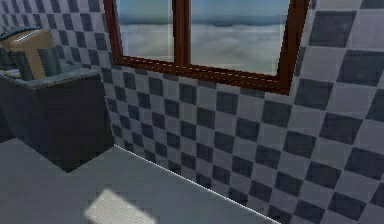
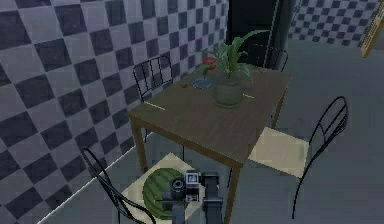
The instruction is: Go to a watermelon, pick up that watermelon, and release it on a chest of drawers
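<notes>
On the chair (image 2: 178, 163), gripper (image 2: 183, 186) at the watermelon (image 2: 158, 190) — the pick-up, I judge; whether it holds anything I cannot tell — next needs a clean lift.

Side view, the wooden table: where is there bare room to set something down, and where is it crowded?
The table is bare wood across its near half, from the potted plant to the front edge. The right chair's cushion is free too. Crowded: the far end, with the plant and small things beside it, and the near chair seat, where the watermelon and gripper are.
</notes>
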